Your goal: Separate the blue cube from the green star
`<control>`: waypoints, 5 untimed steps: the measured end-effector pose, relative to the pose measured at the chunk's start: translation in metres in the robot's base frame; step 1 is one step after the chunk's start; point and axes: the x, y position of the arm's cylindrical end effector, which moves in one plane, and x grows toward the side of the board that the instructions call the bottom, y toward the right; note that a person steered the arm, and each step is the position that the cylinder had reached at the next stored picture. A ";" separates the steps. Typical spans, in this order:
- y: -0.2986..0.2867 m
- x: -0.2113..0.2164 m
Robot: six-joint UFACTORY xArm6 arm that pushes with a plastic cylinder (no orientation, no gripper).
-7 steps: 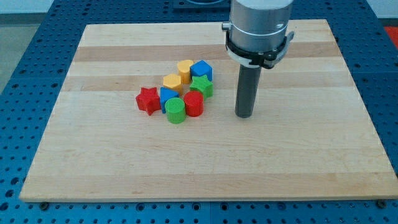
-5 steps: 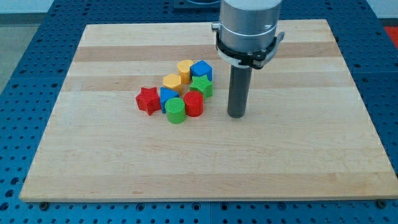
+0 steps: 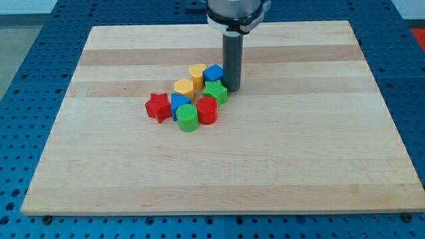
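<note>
The blue cube (image 3: pixel 214 73) sits on the wooden board at the upper right of a cluster of blocks. The green star (image 3: pixel 214 91) lies just below it, touching it. My tip (image 3: pixel 232 88) is right beside both, at their right edge, level with the top of the green star and very close to or touching the blue cube's right side.
The cluster also holds a yellow heart (image 3: pixel 197 72), a yellow block (image 3: pixel 184 87), another blue block (image 3: pixel 178 102), a red star (image 3: pixel 157 106), a green cylinder (image 3: pixel 188 117) and a red block (image 3: pixel 206 110). The wooden board (image 3: pixel 299 166) lies on a blue pegboard.
My tip has moved left and toward the view's top, from open board at the right of the cluster to right beside the blue cube and green star. The blocks have not moved.
</note>
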 end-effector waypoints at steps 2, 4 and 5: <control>0.007 -0.073; -0.083 -0.076; -0.084 -0.030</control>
